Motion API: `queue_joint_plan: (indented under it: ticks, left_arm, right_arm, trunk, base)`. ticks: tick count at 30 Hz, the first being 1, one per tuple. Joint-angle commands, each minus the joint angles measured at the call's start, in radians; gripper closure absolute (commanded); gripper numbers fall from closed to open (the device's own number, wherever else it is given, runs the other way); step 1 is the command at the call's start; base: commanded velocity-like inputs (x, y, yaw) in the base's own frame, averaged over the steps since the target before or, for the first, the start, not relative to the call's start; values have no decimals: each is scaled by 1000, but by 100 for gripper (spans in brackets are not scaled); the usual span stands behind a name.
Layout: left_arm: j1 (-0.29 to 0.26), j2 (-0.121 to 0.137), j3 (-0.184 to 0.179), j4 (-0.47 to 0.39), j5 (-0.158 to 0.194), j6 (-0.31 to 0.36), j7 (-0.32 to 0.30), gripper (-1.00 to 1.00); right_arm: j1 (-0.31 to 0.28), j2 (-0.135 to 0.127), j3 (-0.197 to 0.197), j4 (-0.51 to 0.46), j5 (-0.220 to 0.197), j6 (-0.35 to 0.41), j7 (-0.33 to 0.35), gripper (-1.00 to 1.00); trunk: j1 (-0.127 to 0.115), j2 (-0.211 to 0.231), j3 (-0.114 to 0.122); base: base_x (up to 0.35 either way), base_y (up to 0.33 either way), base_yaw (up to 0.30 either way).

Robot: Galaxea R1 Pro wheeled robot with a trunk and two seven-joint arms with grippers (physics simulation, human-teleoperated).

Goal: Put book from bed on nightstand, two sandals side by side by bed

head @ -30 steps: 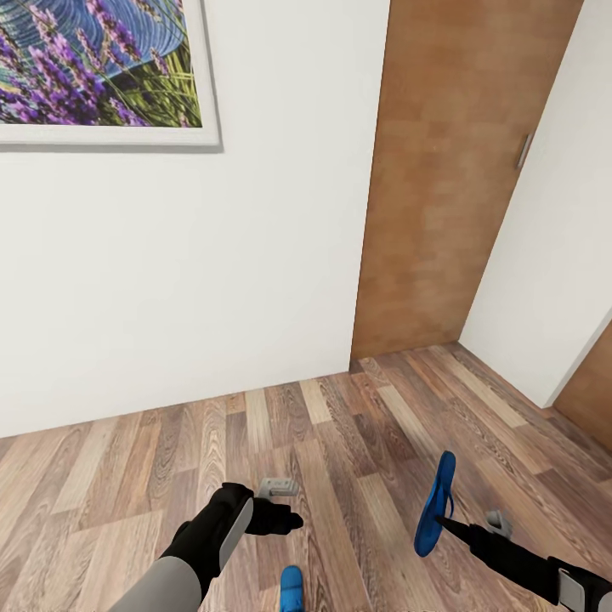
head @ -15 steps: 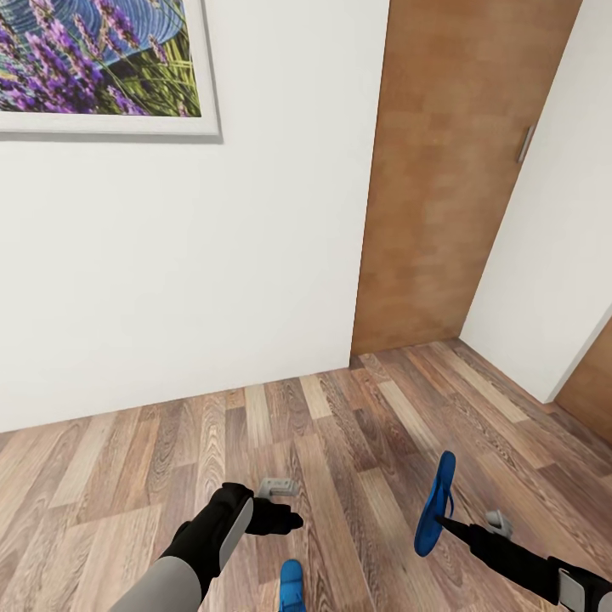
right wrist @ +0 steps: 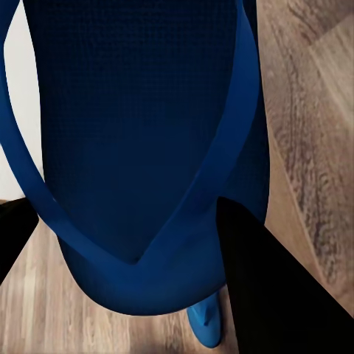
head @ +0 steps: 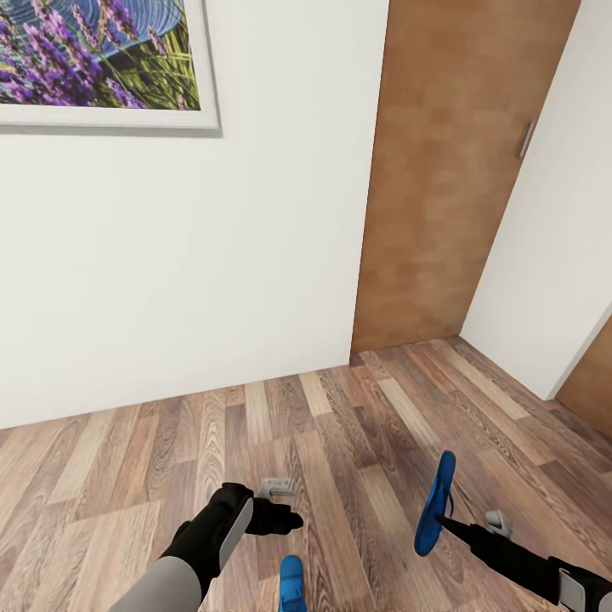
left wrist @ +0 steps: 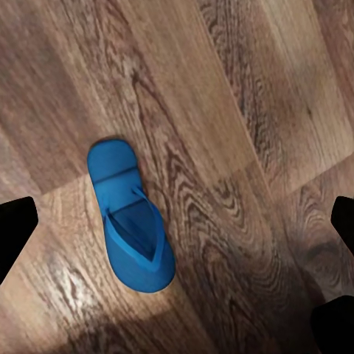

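The right gripper [head: 444,520] is holding one blue flip-flop [head: 435,503] off the wood-plank floor [head: 340,442], jaws clamped on it, sole standing on edge; in the right wrist view the textured blue sole [right wrist: 140,110] and thin strap are sitting close between the dark fingers [right wrist: 258,280]. The second flip-flop [left wrist: 131,221] is lying flat on the floor, straps up, near the robot and just right of the left gripper [head: 285,503], whose jaws are standing apart with nothing between them. Ahead, a plain white wall [head: 187,272] is closing off the far side, carrying a white-framed lavender picture [head: 98,64] at far left. A flat brown wooden door [head: 450,170] with a small metal handle [head: 526,140] is standing at far right.
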Motion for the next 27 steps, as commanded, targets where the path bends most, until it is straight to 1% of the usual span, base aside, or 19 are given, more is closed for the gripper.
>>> queue_joint_plan:
  ticks: [1,13,27]
  left_arm:
    - [0,0,-1,-1,7,6,2,-100]
    - [-1,0,-1,-1,7,6,2,-100]
    - [-1,0,-1,-1,7,6,2,-100]
  right_arm:
    - [-2,0,6,3,-12,12,3,100]
    - [-2,0,6,3,-12,11,1,100]
    - [-2,0,7,3,-12,11,-3,100]
  trunk:
    - [4,-8,-4]
    - [50,-92,-42]
    - [56,-95,-96]
  base:
    - [0,0,0]
    - [0,0,0]
    - [0,0,0]
